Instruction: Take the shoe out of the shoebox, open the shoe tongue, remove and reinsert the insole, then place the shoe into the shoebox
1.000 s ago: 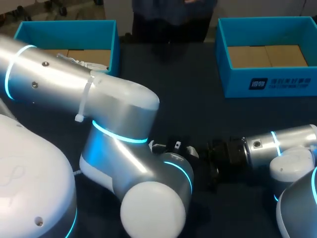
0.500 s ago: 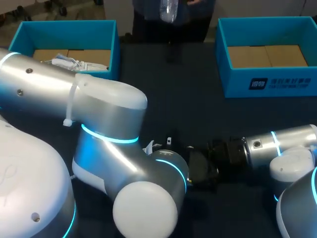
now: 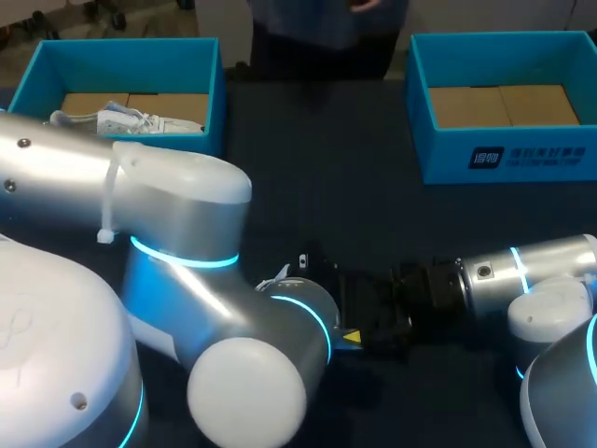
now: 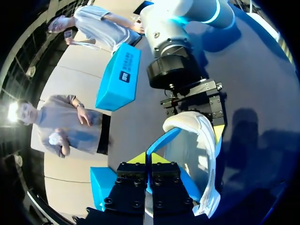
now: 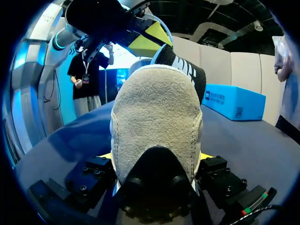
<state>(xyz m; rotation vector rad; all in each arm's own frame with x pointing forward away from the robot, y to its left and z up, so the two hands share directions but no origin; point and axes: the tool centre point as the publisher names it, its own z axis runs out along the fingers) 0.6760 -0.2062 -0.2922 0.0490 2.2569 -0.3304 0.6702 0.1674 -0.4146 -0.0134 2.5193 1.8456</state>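
Observation:
A white shoe (image 4: 202, 136) with a beige suede heel (image 5: 157, 117) and a black tongue (image 5: 183, 68) is held off the dark table between my two grippers. My right gripper (image 5: 154, 159) is shut on its heel end, one finger on each side. In the left wrist view my left gripper (image 4: 151, 158) is shut on the thin blue insole (image 4: 161, 139), which curves out of the shoe's opening. The left gripper's yellow fingertips (image 5: 149, 43) show above the shoe in the right wrist view. In the head view my left arm hides most of the shoe, beside the right gripper (image 3: 403, 308).
An open blue shoebox (image 3: 213, 93) at the back left holds another white shoe (image 3: 121, 121). A second open blue shoebox (image 3: 494, 159) stands at the back right. My left arm's bulky elbow (image 3: 177, 215) covers the front left of the table.
My left arm's elbow has swung left and lower in the head view, uncovering the shoe in the left box. The right arm has kept still with the shoe.

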